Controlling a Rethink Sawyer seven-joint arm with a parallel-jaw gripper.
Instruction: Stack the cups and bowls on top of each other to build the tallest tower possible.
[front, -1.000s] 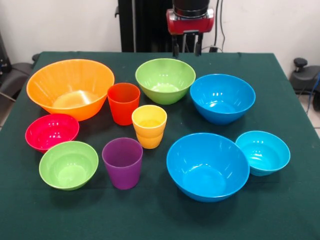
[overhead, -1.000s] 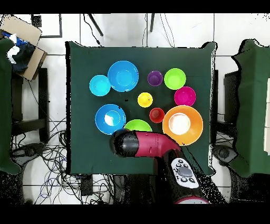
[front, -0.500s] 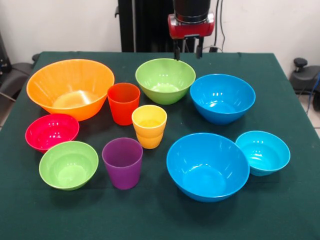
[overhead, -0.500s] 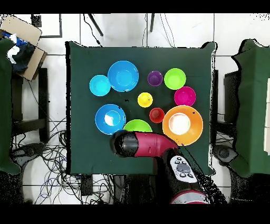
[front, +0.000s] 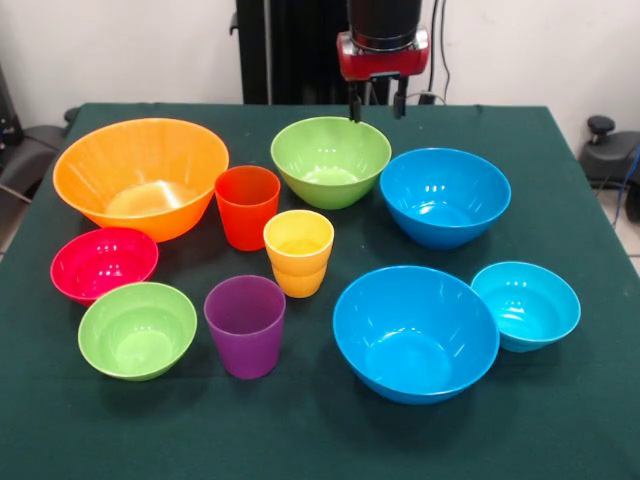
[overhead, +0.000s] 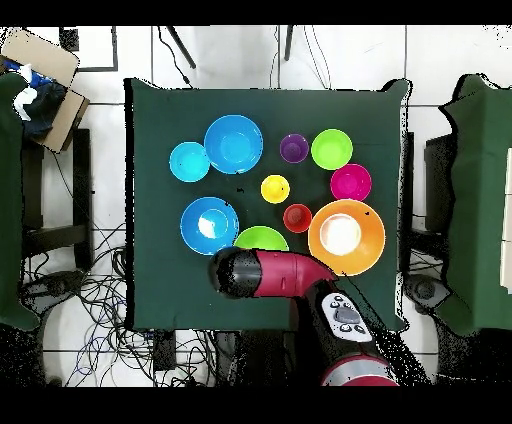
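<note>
Nothing stacked; all pieces sit singly on the table (front: 560, 420). Orange bowl (front: 141, 177) at front-view left, touching the orange-red cup (front: 247, 206). Two big blue bowls (front: 416, 333) (front: 445, 196) on the right, medium green bowl (front: 330, 160) at back centre. Small bowls: light-blue (front: 526, 304), green (front: 137, 329), pink (front: 104, 263). Yellow cup (front: 298, 252), purple cup (front: 245, 325) in the middle. Gripper (front: 376, 104) hangs over the medium green bowl's back rim, fingers spread, empty.
</note>
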